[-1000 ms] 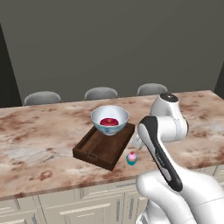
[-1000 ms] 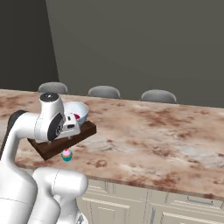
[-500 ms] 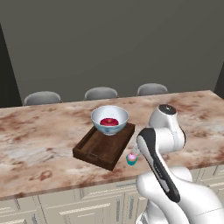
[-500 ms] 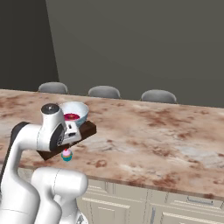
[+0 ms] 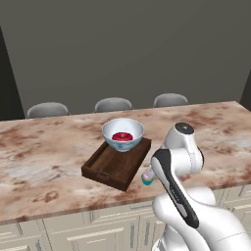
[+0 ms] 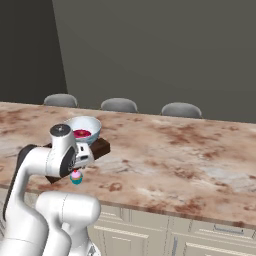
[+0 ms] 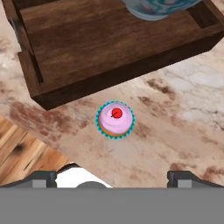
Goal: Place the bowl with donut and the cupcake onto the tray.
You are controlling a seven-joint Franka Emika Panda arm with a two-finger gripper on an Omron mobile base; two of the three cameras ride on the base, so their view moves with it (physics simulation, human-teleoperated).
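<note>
Sitting on tray (image 5: 110, 169) far end, left-centre of left base view: bowl (image 5: 123, 133) w/ donut (image 5: 122, 137) inside | cupcake (image 7: 115, 119) mid-frame in hand view, on counter (image 7: 183, 113) just beside tray's long side, not touching | gripper (image 7: 112, 178) above cupcake, jaws spread wide, nothing held, fingertips (image 7: 41, 178) at bottom edge

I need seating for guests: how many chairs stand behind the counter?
3, along the counter's far edge: left chair, middle chair, right chair. More may sit beyond the frame.
</note>
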